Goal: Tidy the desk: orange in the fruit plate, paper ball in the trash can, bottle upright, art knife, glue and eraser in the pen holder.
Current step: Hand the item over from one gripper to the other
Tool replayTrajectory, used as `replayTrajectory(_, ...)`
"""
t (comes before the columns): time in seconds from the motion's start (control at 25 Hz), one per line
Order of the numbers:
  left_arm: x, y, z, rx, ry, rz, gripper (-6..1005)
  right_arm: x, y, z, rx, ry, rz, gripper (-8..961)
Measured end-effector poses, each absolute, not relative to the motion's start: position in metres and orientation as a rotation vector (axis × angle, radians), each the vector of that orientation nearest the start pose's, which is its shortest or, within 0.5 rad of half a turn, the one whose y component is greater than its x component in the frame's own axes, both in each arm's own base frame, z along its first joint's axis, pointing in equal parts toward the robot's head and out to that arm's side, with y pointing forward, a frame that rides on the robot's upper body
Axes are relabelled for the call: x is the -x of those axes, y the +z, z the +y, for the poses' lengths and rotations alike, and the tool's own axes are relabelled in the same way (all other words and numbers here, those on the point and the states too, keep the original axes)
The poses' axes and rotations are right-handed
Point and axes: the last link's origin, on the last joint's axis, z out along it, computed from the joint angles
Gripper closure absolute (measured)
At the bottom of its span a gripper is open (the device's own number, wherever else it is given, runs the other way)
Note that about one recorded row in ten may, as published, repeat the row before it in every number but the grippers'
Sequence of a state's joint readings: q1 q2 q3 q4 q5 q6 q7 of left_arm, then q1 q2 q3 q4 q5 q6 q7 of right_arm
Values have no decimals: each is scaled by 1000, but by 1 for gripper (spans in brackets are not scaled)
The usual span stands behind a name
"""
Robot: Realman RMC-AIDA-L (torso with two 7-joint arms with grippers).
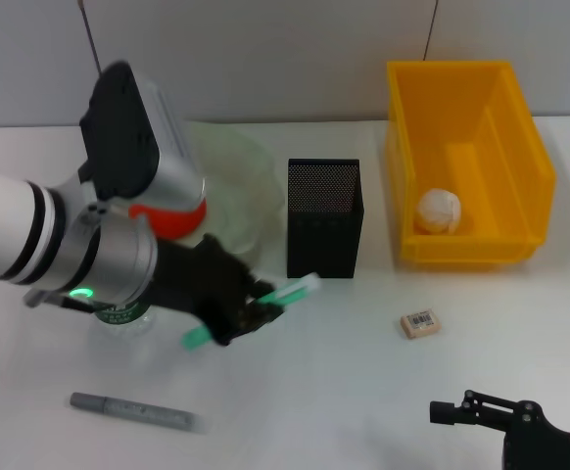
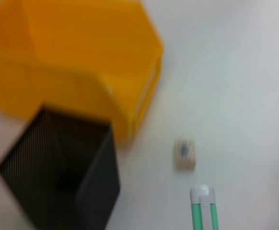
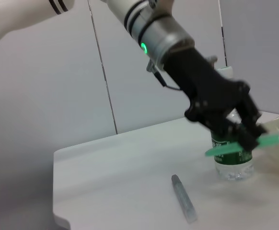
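Note:
My left gripper (image 1: 256, 308) is shut on a green art knife (image 1: 293, 290) and holds it above the table, just left of the black mesh pen holder (image 1: 324, 220). The knife tip (image 2: 204, 208) points toward the eraser (image 2: 185, 153) in the left wrist view. A grey glue stick (image 1: 133, 411) lies at the front left. The eraser (image 1: 419, 323) lies right of the holder. The paper ball (image 1: 439, 210) sits in the yellow bin (image 1: 535, 147). The orange (image 1: 167, 217) rests on the pale fruit plate (image 1: 241, 186), partly hidden by my arm. The bottle (image 3: 233, 163) stands upright.
My right gripper (image 1: 461, 411) is parked low at the front right edge. The pen holder (image 2: 63, 167) stands beside the yellow bin (image 2: 82, 62). A grey wall backs the table.

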State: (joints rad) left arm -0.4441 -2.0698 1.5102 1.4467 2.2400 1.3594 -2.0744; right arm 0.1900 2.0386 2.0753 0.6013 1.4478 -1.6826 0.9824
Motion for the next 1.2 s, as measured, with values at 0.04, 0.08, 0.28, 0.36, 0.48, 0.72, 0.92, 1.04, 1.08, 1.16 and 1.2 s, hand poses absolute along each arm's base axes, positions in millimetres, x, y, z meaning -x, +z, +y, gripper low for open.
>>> replayTrajectory(0.04,146,-21,330,2877,39,-235,810,-310,-21,214,2817,822,389,230)
replayTrajectory(0.08,146,-21,330,2877,39,-235,810,-310,-21,215,2817,823,389,230)
replayTrajectory(0.28,123,-18,331,2849,-243,-150,810,-309,-21,215,2812,827,388,232)
replayTrajectory(0.36,119,-18,341,2775,-401,-152,810,-309,-21,215,2811,829,388,233)
replayTrajectory(0.48,119,-17,351,2698,-530,-155,810,-309,-20,216,2802,834,389,234)
replayTrajectory(0.72,123,-20,358,2599,-731,-94,810,-309,-21,217,2782,843,395,237)
replayTrajectory(0.92,125,-36,361,2523,-903,-22,810,-308,-21,218,2775,845,397,239)
replayTrajectory(1.04,124,-39,364,2527,-917,-42,809,-309,-19,220,2744,856,403,240)
replayTrajectory(1.08,123,-41,364,2521,-938,-53,809,-309,-17,221,2718,865,407,241)
replayTrajectory(1.16,122,-42,364,2513,-958,-59,809,-310,-14,224,2650,883,407,242)
replayTrajectory(1.2,121,-42,363,2502,-980,-59,809,-311,-12,225,2605,900,401,242)
